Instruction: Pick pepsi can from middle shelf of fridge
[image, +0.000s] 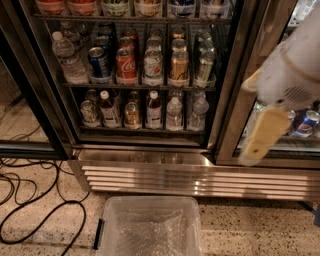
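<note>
The pepsi can (99, 63), blue with a silver top, stands at the front left of the middle shelf (137, 86) in the fridge (227, 112), between a water bottle and a red Coca-Cola can. The fridge's left section is open to view. My gripper (261, 137), white with a pale yellow tip, hangs at the right in front of the door frame. It is far right of the pepsi can, lower than it, and holds nothing that I can see.
A red Coca-Cola can (126, 65), a gold can (179, 67) and a water bottle (67, 59) share the middle shelf. More bottles stand on the shelf below. A clear plastic bin (150, 225) sits on the floor below the steel base (200, 175). Black cables (45, 215) lie at the left.
</note>
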